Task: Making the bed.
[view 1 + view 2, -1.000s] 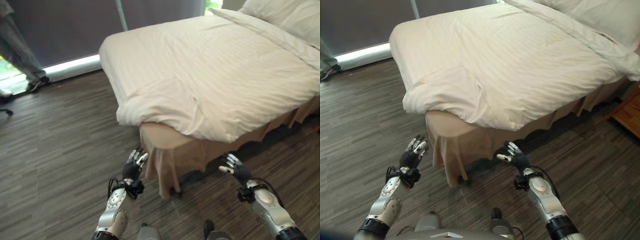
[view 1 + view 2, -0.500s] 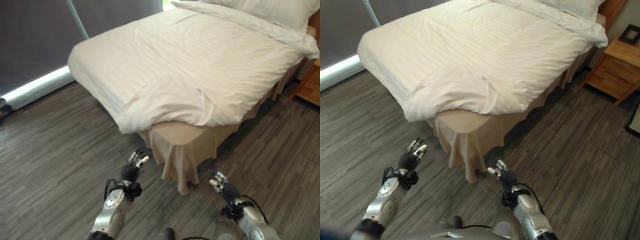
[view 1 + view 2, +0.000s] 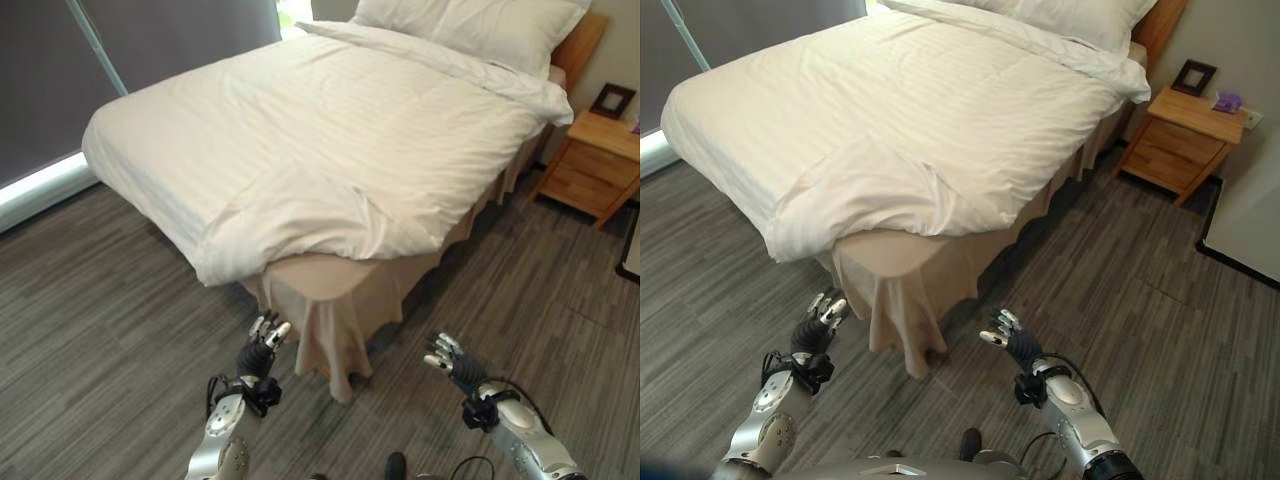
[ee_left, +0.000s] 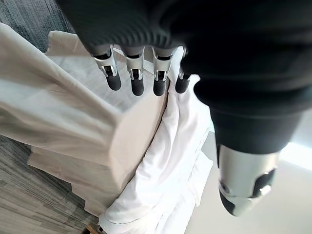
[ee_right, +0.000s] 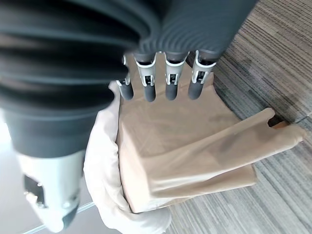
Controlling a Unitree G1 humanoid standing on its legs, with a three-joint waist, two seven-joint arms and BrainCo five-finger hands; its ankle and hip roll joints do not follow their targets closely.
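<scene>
Left eye view: both hands — left hand [image 3: 262, 343], right hand [image 3: 447, 358] — released; reach to 12 o'clock, pinch the duvet [image 3: 300, 150] corner, pull it squarely over the bed skirt [image 3: 335, 310].

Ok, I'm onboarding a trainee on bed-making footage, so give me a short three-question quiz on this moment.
1. True or false: the left hand grips the white duvet.
2. Which stands beside the bed's head end? A) wooden nightstand B) chair C) laundry basket
3. Fill in: at the near corner the duvet leaves the tan ____ uncovered.

Key
1. False: both it and the right hand hover open over the floor, short of the bed.
2. A
3. bed skirt
</scene>
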